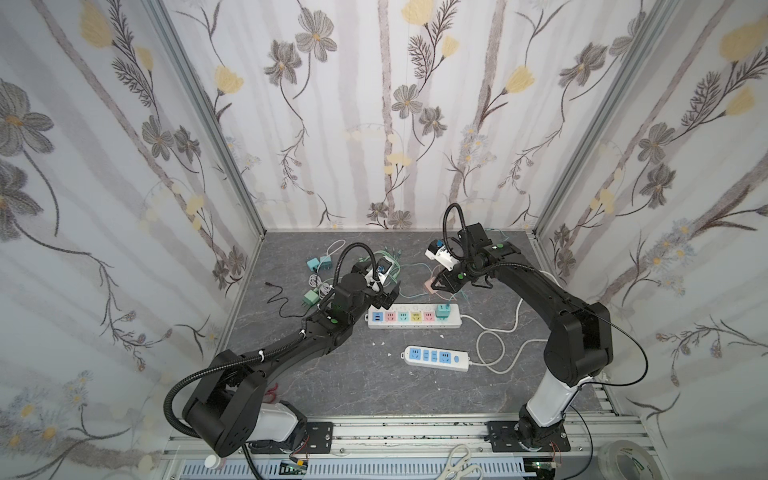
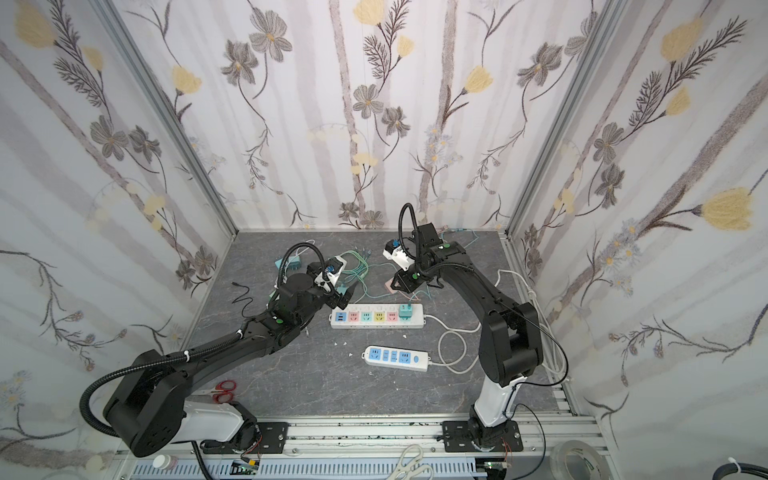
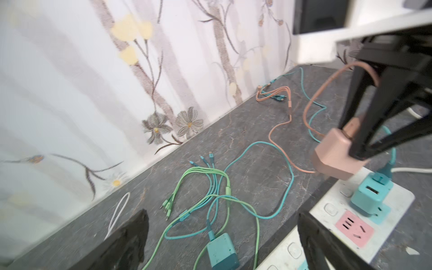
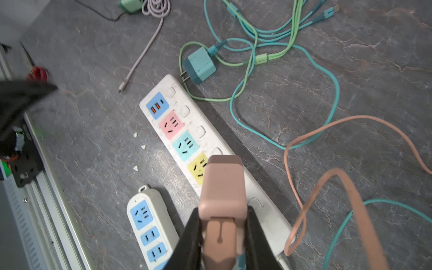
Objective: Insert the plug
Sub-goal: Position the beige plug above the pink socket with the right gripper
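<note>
Overhead, in both top views, the right gripper (image 1: 439,286) clamps a pink plug (image 1: 432,287) behind the power strip (image 1: 413,319). The left gripper (image 1: 388,296) hangs wide open and empty near the strip's left end. From the left wrist, the pink plug (image 3: 334,154) hangs by the strip, close to a plugged-in teal adapter (image 3: 369,196). From the right wrist, it overlaps the yellow socket (image 4: 197,168).

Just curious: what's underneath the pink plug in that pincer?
The long white power strip lies below the pink plug; its yellow socket peeks out. The plug's prongs and the socket beneath are covered.

Bright, even light; blurry wrist-view edges
</note>
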Robot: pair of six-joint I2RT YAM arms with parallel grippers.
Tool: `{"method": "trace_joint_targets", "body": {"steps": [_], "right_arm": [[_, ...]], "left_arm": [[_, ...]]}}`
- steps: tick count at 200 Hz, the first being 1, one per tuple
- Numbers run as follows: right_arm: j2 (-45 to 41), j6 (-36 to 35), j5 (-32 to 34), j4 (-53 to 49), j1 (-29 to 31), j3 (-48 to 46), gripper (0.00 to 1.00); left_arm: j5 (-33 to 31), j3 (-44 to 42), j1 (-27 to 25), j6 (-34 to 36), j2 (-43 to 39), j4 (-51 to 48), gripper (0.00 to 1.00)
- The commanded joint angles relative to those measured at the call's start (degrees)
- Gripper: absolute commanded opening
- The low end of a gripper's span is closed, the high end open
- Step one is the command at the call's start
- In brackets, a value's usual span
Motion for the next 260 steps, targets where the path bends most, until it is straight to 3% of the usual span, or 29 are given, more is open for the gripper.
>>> {"method": "trace_joint_targets", "body": {"steps": [1,48,100,157,222,260], "right_arm": [[2.6,-13.3,3.6,-7.6,1.7,2.7,0.0],[7.0,-22.8,10.3,-12.8,5.6,6.3,0.0],[12.2,-27.8,18.8,-16.4,8.5,11.0,0.0],[14.8,-30.0,18.0,-19.9,9.4,13.5,0.0],[15.8,-30.3,20.1,-17.2,9.5,12.9,0.0],[16.6,-30.5,24.3,-14.7,9.9,12.1,0.0]], "left_arm": [[-6.5,-0.9,1.2,-6.3,-2.0,2.4,1.0],[-11.7,-2.2,3.8,-11.2,-6.5,-0.7,1.0],[-13.5,-3.3,5.2,-10.8,-9.0,-5.7,1.0],[-14.4,-2.8,5.8,-11.4,-9.8,-9.9,1.0],[-14.6,-2.5,6.1,-11.5,-8.6,-10.4,1.0],[-14.2,-2.1,6.1,-11.2,-8.2,-11.2,1.0]]}}
